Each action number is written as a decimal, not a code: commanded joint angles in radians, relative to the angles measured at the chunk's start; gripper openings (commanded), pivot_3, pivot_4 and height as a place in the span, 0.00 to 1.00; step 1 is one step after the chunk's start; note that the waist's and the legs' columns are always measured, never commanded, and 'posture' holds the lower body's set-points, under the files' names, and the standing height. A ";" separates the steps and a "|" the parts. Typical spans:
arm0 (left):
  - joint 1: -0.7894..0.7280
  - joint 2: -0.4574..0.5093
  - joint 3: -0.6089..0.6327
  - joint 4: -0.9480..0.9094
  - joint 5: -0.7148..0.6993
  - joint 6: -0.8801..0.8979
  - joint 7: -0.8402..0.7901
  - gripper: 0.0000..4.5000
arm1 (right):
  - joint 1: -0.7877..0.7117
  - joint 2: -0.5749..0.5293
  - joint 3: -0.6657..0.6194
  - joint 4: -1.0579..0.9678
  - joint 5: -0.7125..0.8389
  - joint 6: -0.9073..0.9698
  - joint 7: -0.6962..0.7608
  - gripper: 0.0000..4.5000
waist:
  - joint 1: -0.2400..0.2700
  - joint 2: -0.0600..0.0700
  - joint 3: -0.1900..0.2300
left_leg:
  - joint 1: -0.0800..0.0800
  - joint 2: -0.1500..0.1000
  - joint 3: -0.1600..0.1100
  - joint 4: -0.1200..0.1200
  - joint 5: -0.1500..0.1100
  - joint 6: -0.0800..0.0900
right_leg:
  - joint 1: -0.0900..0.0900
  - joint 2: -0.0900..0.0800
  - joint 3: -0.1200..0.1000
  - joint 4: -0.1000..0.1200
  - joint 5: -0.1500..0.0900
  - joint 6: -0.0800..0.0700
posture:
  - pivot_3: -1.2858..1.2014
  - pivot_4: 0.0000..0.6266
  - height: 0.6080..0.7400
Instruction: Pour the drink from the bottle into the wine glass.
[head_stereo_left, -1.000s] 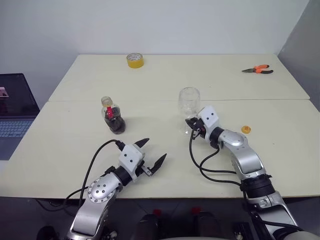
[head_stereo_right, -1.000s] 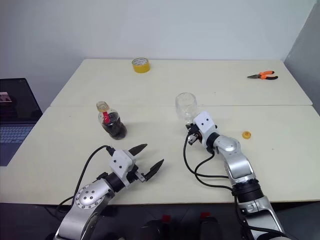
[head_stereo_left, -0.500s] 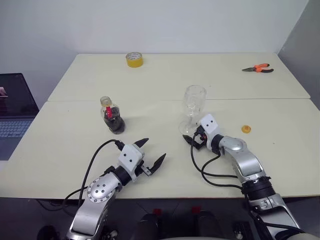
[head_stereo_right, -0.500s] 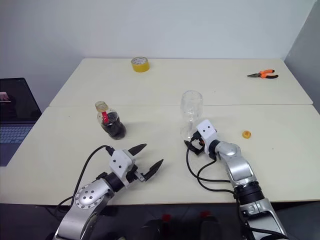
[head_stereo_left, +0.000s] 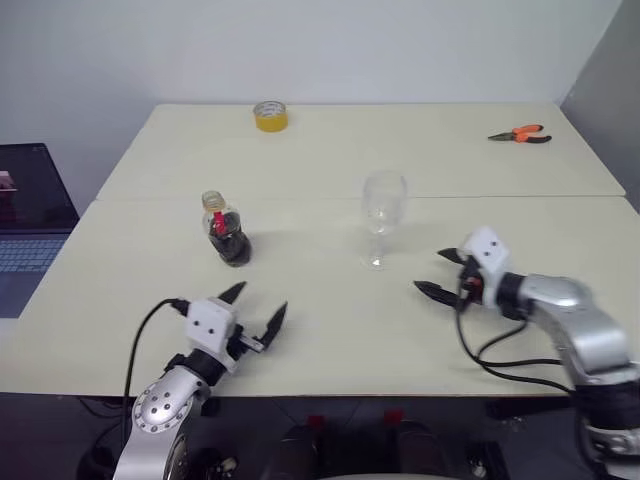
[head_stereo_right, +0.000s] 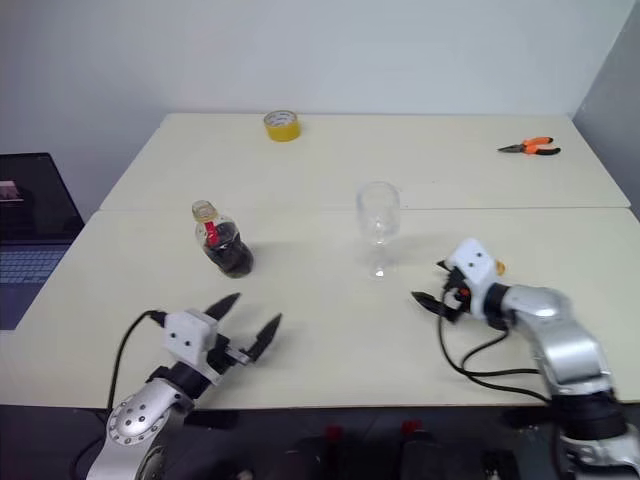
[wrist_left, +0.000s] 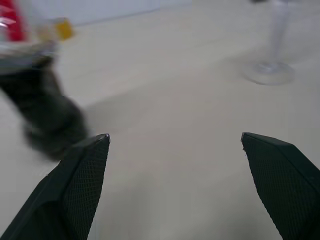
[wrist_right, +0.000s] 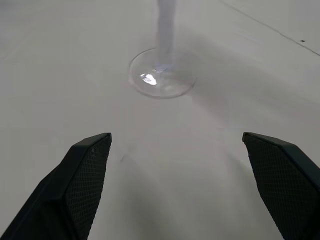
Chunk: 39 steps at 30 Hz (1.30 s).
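Two grippers: the left gripper (head_stereo_left: 254, 309) and the right gripper (head_stereo_left: 438, 273) both have their jaws spread wide and grasp nothing; each hangs just over the tabletop (head_stereo_left: 330, 330).
Hard to see: in the left wrist view the bottle (wrist_left: 37, 95) is smeared and cut off at the edge, and of the wine glass (wrist_left: 272, 50) there are the stem and foot.
Cut off: the laptop (head_stereo_left: 28, 220) at the robot's left is partly out of the picture.
Bottle: small clear plastic bottle (head_stereo_left: 226, 232), upright on the tabletop, ahead of the left gripper and well apart from it; its mouth looks open, without a cap.
Drink: the dark brown-black drink (head_stereo_left: 234, 248) fills the round lower body.
Label: a red band on the neck; no writing can be read.
Wine glass: clear stemmed wine glass (head_stereo_left: 382, 212), upright, looks empty, to the right of the bottle and near the right gripper, not touching it.
Small yellow thing: a yellow cap (head_stereo_right: 496, 267), partly hidden behind the right gripper.
Far side: a yellow tape roll (head_stereo_left: 270, 115) and orange pliers (head_stereo_left: 520, 134).
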 joint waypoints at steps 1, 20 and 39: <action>-0.010 -0.015 0.032 0.010 -0.004 -0.047 0.022 1.00 | -0.009 -0.042 -0.074 -0.136 0.171 0.037 0.113 1.00 | 0.001 0.000 0.000 | 0.000 0.000 0.000 0.000 0.000 0.000 | 0.001 0.000 0.000 0.000 0.000 0.000 | 0.52 0.24 1.00; -0.168 -0.049 0.071 0.148 -0.001 -0.021 0.124 1.00 | -0.178 -0.071 -0.011 -0.243 0.329 0.115 0.041 1.00 | 0.021 -0.010 0.009 | 0.001 -0.001 -0.001 0.002 -0.001 0.002 | 0.003 -0.001 -0.002 -0.001 0.001 0.001 | 0.52 0.24 1.00; -0.377 0.007 0.054 0.318 0.039 0.034 0.111 1.00 | -0.193 -0.055 0.009 -0.251 0.334 0.096 0.022 1.00 | 0.020 -0.012 0.010 | 0.001 -0.001 -0.001 0.002 -0.001 0.002 | 0.002 -0.001 -0.002 -0.001 0.001 0.001 | 0.52 0.24 1.00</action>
